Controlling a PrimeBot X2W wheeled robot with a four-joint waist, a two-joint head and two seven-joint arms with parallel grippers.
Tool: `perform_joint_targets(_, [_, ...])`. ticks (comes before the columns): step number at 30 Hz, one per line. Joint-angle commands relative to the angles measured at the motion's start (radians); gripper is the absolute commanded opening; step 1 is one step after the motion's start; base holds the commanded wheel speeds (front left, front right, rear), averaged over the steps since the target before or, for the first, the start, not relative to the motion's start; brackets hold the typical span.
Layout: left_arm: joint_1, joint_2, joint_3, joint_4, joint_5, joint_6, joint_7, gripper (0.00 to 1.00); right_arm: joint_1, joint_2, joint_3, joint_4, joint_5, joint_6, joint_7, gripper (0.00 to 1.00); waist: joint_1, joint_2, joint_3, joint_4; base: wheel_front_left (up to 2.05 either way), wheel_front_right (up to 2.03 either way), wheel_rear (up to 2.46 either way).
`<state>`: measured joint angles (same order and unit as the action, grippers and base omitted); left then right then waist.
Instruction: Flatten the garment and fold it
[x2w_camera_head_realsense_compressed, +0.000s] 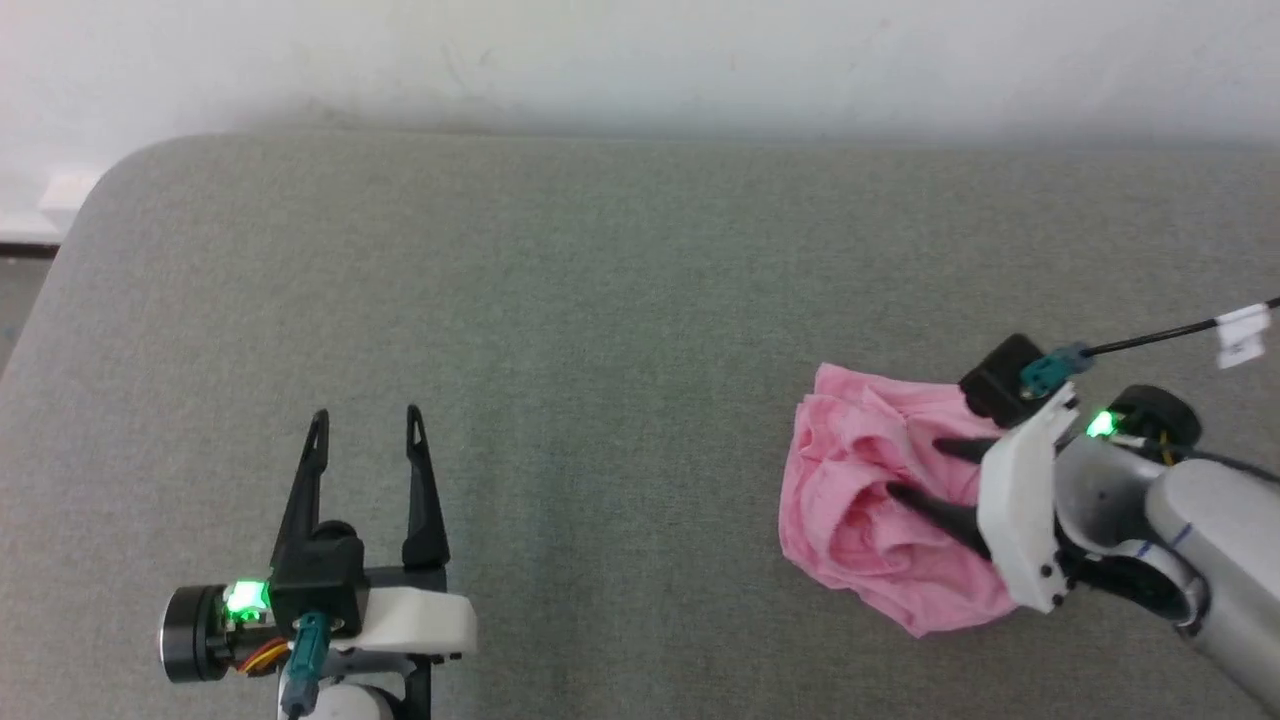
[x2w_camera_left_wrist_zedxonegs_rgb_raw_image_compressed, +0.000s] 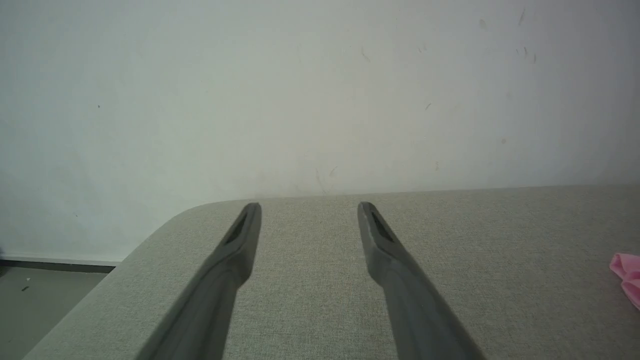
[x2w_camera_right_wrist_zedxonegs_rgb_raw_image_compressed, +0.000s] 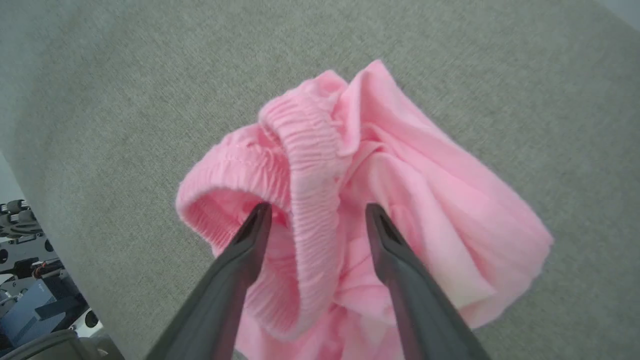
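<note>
The pink garment (x2w_camera_head_realsense_compressed: 868, 500) lies crumpled in a heap on the grey padded surface (x2w_camera_head_realsense_compressed: 600, 350), at the right. Its ribbed elastic waistband (x2w_camera_right_wrist_zedxonegs_rgb_raw_image_compressed: 305, 165) curls up in a loop on top of the pile. My right gripper (x2w_camera_head_realsense_compressed: 915, 470) hangs over the heap with its fingers spread apart, open, and a strip of the waistband lies between them (x2w_camera_right_wrist_zedxonegs_rgb_raw_image_compressed: 317, 206). Whether the fingers touch the cloth is unclear. My left gripper (x2w_camera_head_realsense_compressed: 365, 418) stands open at the lower left, well away from the cloth, nothing between its fingers. A pink edge of the garment (x2w_camera_left_wrist_zedxonegs_rgb_raw_image_compressed: 627, 275) shows in the left wrist view.
The grey surface has a rounded corner (x2w_camera_head_realsense_compressed: 110, 175) at the far left and runs back to a white wall (x2w_camera_head_realsense_compressed: 640, 60). Floor (x2w_camera_left_wrist_zedxonegs_rgb_raw_image_compressed: 45, 295) shows past its left edge. Dark equipment (x2w_camera_right_wrist_zedxonegs_rgb_raw_image_compressed: 35, 280) stands beyond the surface's edge in the right wrist view. A black cable (x2w_camera_head_realsense_compressed: 1160, 340) trails from the right wrist.
</note>
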<state>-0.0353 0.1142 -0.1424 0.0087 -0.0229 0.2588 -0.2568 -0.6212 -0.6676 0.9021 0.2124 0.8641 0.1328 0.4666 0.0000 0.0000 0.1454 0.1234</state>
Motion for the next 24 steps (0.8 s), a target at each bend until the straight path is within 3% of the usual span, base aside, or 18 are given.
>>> perform_joint_targets(1, [0.013, 0.007, 0.005, 0.003, 0.014, 0.003, -0.005, 1.0, -0.019, -0.01, -0.007, -0.009, -0.002, -0.002, -0.008, 1.0, 0.0, 0.0, -0.038, -0.038, 0.0, 0.0, 0.0])
perform_joint_targets(7, [0.025, 0.024, 0.012, 0.007, 0.015, -0.004, -0.005, 1.0, -0.013, -0.085, -0.108, -0.14, -0.046, -0.002, -0.128, 1.0, 0.0, 0.0, -0.072, -0.082, 0.0, 0.0, 0.0])
perform_joint_targets(11, [0.022, 0.031, 0.019, 0.007, 0.013, -0.005, -0.005, 1.0, 0.026, -0.07, -0.262, -0.151, -0.128, -0.002, -0.277, 1.0, 0.0, 0.0, -0.083, -0.104, 0.0, 0.0, 0.0])
perform_joint_targets(16, [0.017, 0.035, 0.024, 0.005, 0.011, -0.009, -0.005, 1.0, 0.128, 0.046, -0.509, -0.099, -0.313, -0.002, -0.489, 1.0, 0.0, 0.0, -0.088, -0.121, 0.0, 0.0, 0.0])
perform_joint_targets(20, [0.015, 0.036, 0.026, 0.003, 0.01, -0.013, -0.005, 1.0, 0.238, 0.196, -0.704, -0.087, -0.478, -0.002, -0.63, 1.0, 0.0, 0.0, -0.094, -0.13, 0.0, 0.0, 0.0])
perform_joint_targets(24, [0.02, 0.036, 0.027, 0.002, 0.008, -0.018, -0.005, 1.0, 0.345, 0.337, -0.839, -0.121, -0.592, -0.002, -0.703, 1.0, 0.0, 0.0, -0.101, -0.132, 0.0, 0.0, 0.0])
